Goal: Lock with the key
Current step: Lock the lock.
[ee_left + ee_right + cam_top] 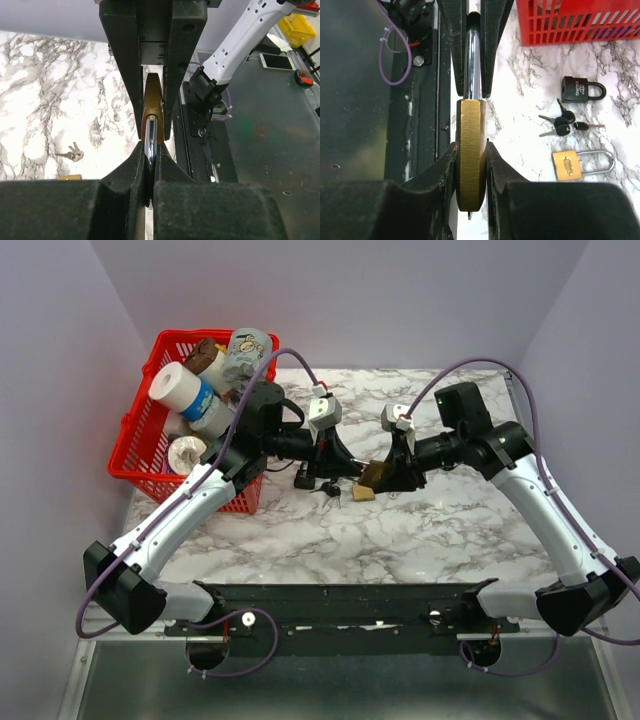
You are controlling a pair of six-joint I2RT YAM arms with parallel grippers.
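Note:
A large brass padlock (470, 150) is held off the marble table between both grippers, and it also shows in the top view (373, 474). My right gripper (470, 152) is shut on its brass body. My left gripper (150, 152) is shut on its chrome shackle (150, 137). A small metal tip (469, 216) sticks out under the padlock's body; I cannot tell what it is. A bunch of black-headed keys (565, 124) lies on the table to the side. Silver keys (74, 152) lie on the marble in the left wrist view.
A black padlock (581, 90) and a small brass padlock (580, 165) lie by the black-headed keys. A red basket (150, 455) full of bottles and rolls stands at the table's back left, close behind the left arm.

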